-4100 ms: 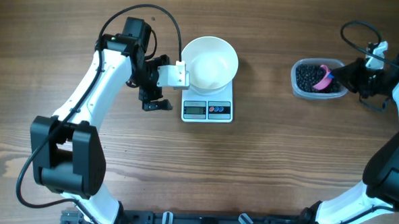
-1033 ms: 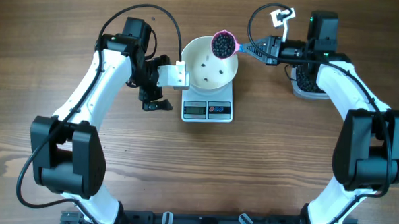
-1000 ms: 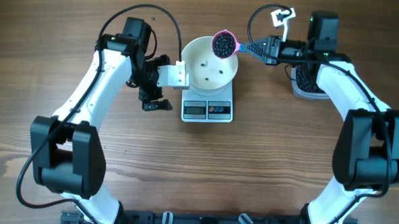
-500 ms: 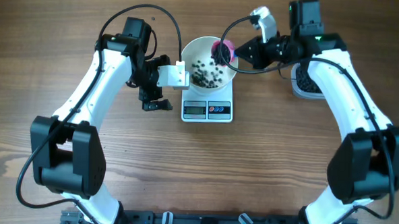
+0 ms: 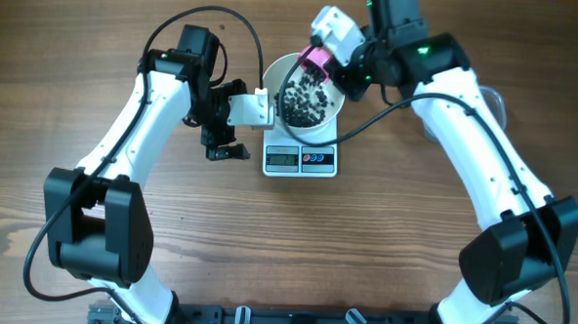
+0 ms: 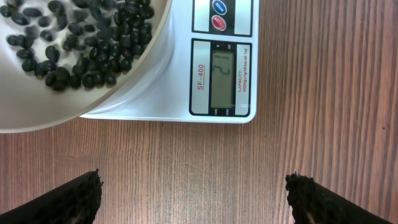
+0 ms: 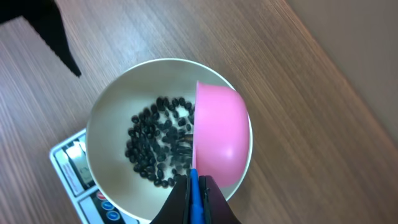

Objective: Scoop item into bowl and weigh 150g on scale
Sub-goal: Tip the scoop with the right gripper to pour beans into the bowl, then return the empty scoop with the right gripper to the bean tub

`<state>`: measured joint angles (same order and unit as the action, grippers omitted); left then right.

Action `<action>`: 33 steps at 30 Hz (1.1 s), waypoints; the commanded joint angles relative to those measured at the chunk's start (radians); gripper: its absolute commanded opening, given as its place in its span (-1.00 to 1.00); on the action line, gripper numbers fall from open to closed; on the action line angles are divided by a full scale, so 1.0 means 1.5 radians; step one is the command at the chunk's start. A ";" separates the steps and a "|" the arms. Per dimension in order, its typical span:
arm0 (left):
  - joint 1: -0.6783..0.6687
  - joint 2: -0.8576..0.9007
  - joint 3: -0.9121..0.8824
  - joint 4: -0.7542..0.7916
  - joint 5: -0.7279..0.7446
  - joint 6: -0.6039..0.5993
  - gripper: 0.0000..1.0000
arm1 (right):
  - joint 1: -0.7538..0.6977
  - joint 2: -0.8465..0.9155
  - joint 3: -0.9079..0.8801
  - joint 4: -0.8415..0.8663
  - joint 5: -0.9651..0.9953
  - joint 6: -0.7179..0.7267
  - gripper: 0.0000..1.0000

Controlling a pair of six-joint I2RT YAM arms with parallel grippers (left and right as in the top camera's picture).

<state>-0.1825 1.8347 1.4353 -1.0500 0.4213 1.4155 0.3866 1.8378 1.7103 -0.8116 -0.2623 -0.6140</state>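
The white bowl (image 5: 322, 115) stands on the white scale (image 5: 301, 160), and a dark pile of the item (image 5: 302, 101) lies inside it. My right gripper (image 5: 340, 72) is shut on the blue handle of a pink scoop (image 5: 315, 59), which is tipped on its side over the bowl's far rim. From the right wrist, the scoop (image 7: 221, 140) shows its rounded back above the item (image 7: 154, 149), with my right gripper (image 7: 196, 196) clamped on the handle. My left gripper (image 5: 237, 121) hangs open and empty left of the scale. The scale's display (image 6: 222, 78) is lit.
A clear tub (image 5: 497, 101) at the right is mostly hidden behind my right arm. Bare wooden table (image 6: 186, 162) lies under my left gripper (image 6: 193, 199). The bowl's rim (image 6: 146, 65) overhangs the scale's platform.
My right gripper swung left over the bowl and turned the scoop over. The item went from the scoop into the bowl. The left arm has not moved.
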 commanded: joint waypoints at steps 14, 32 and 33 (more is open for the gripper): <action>-0.002 0.003 0.003 0.000 0.018 -0.004 1.00 | 0.009 -0.025 0.017 0.004 -0.007 -0.113 -0.91; -0.002 0.003 0.003 0.000 0.018 -0.004 1.00 | -0.207 -0.054 0.017 0.039 -0.096 0.174 -0.91; -0.002 0.003 0.003 0.000 0.018 -0.004 1.00 | -0.238 -0.054 0.017 0.026 -0.096 0.191 -0.91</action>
<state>-0.1825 1.8347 1.4353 -1.0496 0.4213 1.4155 0.1326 1.7828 1.7123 -0.7410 -0.3813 -0.4297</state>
